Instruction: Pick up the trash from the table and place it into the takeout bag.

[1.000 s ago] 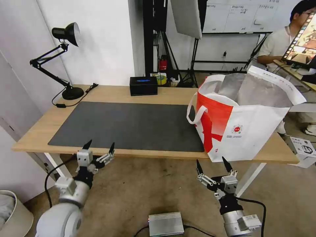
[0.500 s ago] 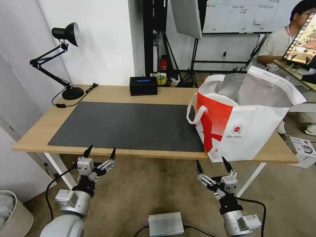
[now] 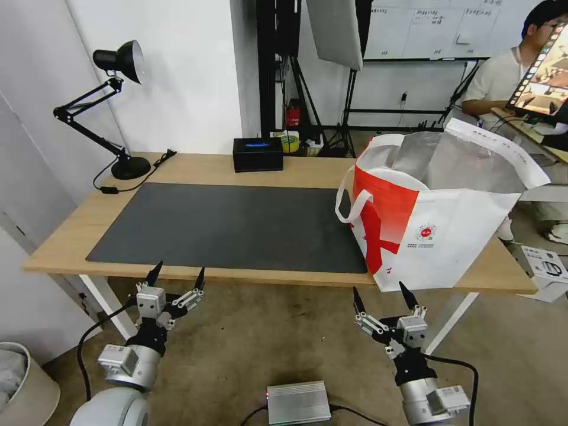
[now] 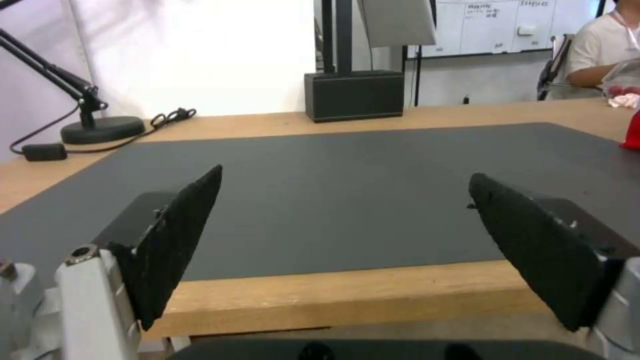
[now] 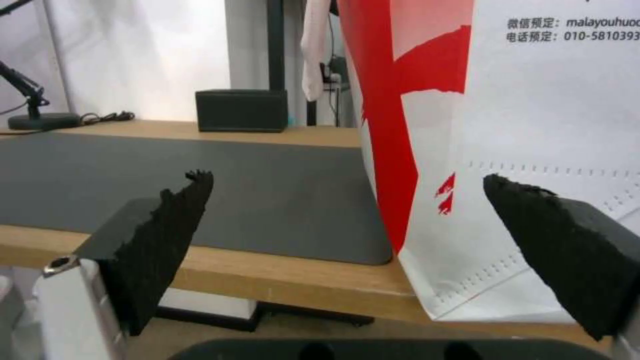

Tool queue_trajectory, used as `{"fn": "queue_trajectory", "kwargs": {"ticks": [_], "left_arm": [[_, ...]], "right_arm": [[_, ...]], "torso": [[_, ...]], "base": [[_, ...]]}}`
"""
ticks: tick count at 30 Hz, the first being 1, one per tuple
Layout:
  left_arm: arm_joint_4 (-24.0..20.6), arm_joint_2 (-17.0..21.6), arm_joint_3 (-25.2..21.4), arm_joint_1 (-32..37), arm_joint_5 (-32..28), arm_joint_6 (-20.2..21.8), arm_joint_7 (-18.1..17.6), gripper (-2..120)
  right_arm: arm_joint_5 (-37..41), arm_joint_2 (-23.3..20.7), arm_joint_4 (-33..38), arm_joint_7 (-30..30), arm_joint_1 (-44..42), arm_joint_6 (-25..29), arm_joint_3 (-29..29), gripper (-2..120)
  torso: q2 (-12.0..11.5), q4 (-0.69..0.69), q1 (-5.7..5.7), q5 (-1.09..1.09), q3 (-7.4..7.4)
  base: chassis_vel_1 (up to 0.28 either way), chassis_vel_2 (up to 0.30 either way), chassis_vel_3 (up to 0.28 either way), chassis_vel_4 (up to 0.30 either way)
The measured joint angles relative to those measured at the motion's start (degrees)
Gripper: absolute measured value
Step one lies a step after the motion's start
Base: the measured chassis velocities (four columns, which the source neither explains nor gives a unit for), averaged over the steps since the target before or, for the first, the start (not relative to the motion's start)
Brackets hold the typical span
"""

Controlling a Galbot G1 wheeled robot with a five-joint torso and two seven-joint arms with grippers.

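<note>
Before you stands one table (image 3: 284, 168), light wood with white legs, carrying one dark grey mat (image 3: 231, 225) that covers most of its top. On the table you can count four things: the mat, one black desk lamp (image 3: 115, 106) at the far left corner, one small black box (image 3: 258, 154) at the far edge near the middle, and one takeout bag (image 3: 449, 231) upright at the right end, its base partly on the mat's right edge and reaching the table's near edge. The bag is white with a broad red band down its left face, a small round red logo on the near side, two white loop handles (image 3: 349, 204) and a silver foil lining showing at its open mouth; printed characters and a phone number appear near its top in the right wrist view. Your two grippers are held in front of the near edge of the table, above the height of its top, apart from everything on it. The left gripper (image 3: 176, 274) sits in front of the mat's near edge, left of its middle, its two black fingers (image 4: 180, 235) spread wide and holding nothing. The right gripper (image 3: 383, 297) sits just in front of the bag's near corner, likewise spread wide and empty, with the bag's white wall directly ahead of it. One silver box (image 3: 297, 402) lies on the floor between the arms.
</note>
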Motion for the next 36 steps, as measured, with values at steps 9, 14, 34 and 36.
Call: {"fn": "queue_trajectory", "kwargs": {"ticks": [9,14,34,36], "left_arm": [[0.72,-0.06,0.02,-0.05,2.07,-0.35,0.31,100],[0.78,-0.05,0.00,-0.01,2.65,-0.36,0.35,100],[0.78,-0.04,0.02,0.01,2.61,-0.36,0.35,100],[0.78,-0.03,0.02,0.00,2.60,-0.36,0.35,100]], "right_arm": [[0.00,0.00,0.00,0.00,0.00,0.00,0.00,100],[0.00,0.00,0.00,0.00,0.00,0.00,0.00,100],[0.00,0.00,0.00,0.00,0.00,0.00,0.00,100],[0.00,0.00,0.00,0.00,0.00,0.00,0.00,100]], "torso": [[0.00,0.00,0.00,0.00,0.00],[0.00,0.00,0.00,0.00,0.00],[0.00,0.00,0.00,0.00,0.00],[0.00,0.00,0.00,0.00,0.00]], "base": [[0.000,0.000,0.000,0.000],[0.000,0.000,0.000,0.000],[0.000,0.000,0.000,0.000],[0.000,0.000,0.000,0.000]]}}
